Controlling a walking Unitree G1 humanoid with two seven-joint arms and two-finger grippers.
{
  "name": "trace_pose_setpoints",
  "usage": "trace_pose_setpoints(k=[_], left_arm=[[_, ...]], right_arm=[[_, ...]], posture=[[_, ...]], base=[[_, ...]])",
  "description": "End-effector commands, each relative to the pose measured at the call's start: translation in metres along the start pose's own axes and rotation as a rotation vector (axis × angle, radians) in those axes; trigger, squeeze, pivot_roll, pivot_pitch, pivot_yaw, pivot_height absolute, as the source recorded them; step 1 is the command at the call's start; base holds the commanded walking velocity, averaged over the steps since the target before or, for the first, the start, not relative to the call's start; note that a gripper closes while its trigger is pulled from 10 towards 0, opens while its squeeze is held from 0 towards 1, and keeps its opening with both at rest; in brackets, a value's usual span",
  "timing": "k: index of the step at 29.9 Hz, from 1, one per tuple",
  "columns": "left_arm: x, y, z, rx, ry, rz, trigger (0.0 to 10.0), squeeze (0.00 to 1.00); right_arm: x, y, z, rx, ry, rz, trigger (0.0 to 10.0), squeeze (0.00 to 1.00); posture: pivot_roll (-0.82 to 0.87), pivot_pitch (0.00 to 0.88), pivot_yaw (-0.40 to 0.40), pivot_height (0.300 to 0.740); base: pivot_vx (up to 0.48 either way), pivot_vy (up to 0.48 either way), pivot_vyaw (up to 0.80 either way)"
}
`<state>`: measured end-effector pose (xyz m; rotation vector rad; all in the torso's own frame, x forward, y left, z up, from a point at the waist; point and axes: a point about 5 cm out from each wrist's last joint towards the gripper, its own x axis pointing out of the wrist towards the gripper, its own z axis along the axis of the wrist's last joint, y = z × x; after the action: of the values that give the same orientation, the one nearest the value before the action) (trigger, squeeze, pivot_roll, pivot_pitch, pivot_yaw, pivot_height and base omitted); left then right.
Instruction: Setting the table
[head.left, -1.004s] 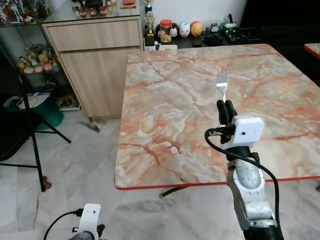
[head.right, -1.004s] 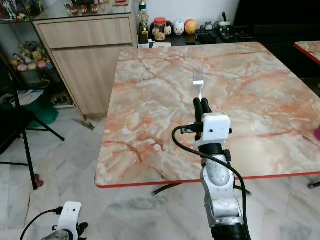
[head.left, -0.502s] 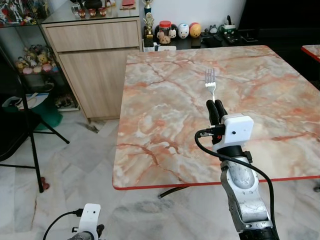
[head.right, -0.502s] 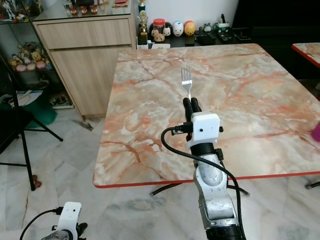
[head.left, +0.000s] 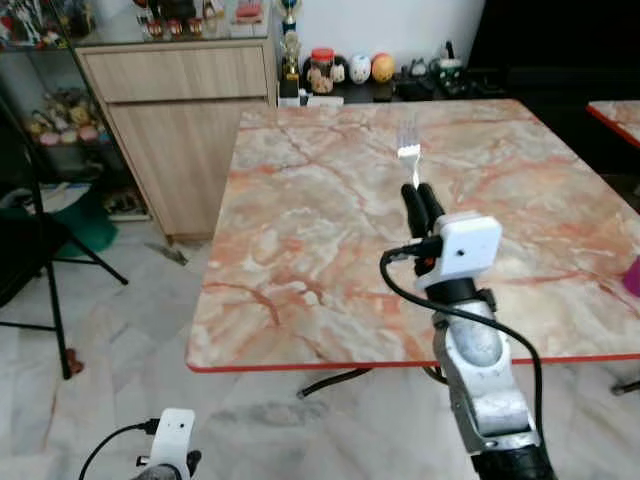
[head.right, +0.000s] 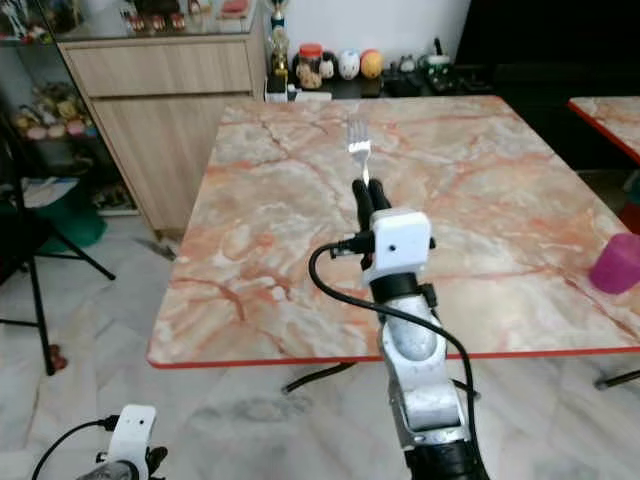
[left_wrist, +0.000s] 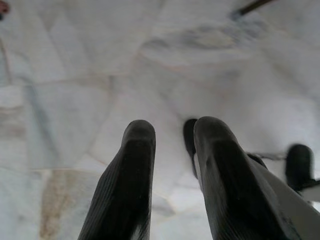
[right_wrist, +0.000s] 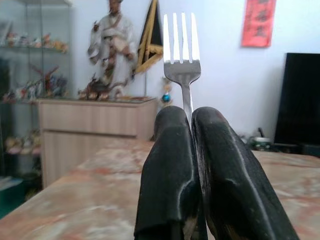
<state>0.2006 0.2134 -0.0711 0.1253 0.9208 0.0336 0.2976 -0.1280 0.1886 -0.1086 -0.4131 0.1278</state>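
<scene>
Since a second ago the whole view has shifted as the camera moved, and against the table your right gripper (head.right: 363, 187) now sits further toward the robot's left and a little further in over the marble, the fork riding with it. Nearest you, low at the left, the left gripper (left_wrist: 172, 165) hangs idle over the pale tiled floor, its two black fingers slightly parted with nothing between them. Next comes the silver right arm, rising from below the table's red-trimmed near edge to a white camera block, above which the two black fingers (right_wrist: 220, 165) are pressed together on the handle of a metal fork (head.right: 357, 152). The fork points forward, tines tilted slightly up, held above the orange-veined marble table (head.right: 250, 260) and not touching it. Judge it as light, rigid and smooth: steel can slip or swing in a pinch, and the grip seems to sit partway up the handle, which should steady it. Laying it flat will call for tilting the wrist down before letting go. To the right near the table edge stands a purple cup (head.right: 614, 263). Beyond the table are a wooden cabinet (head.right: 160, 90) and a row of small figurines (head.right: 345, 64) against the wall.
</scene>
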Motion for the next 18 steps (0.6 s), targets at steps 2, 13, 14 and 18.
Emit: trace_pose_setpoints(k=[2,13,14,18], left_arm=[[-0.001,0.0027,-0.005,0.007,0.017,0.007,10.0,0.0],[-0.001,0.003,-0.0052,0.006,0.017,0.005,10.0,0.0],[-0.001,0.003,-0.0053,0.005,0.017,0.005,10.0,0.0],[-0.0011,0.0032,-0.0055,0.005,0.018,0.006,10.0,0.0]], right_arm=[[0.0043,-0.0019,0.0085,-0.003,-0.029,-0.003,10.0,0.0],[0.0074,0.0005,0.0152,-0.011,-0.045,0.011,10.0,0.0],[0.0073,0.0006,0.0152,-0.011,-0.044,0.01,10.0,0.0],[0.0072,0.0008,0.0149,-0.01,-0.042,0.007,10.0,0.0]], posture=[[-0.06,0.0,0.031,0.74],[-0.06,0.0,0.032,0.74],[-0.06,0.0,0.032,0.74],[-0.06,0.0,0.032,0.74]], base=[[0.0,-0.382,0.0],[0.0,-0.399,0.0],[0.0,-0.401,0.0],[0.0,-0.401,0.0]])
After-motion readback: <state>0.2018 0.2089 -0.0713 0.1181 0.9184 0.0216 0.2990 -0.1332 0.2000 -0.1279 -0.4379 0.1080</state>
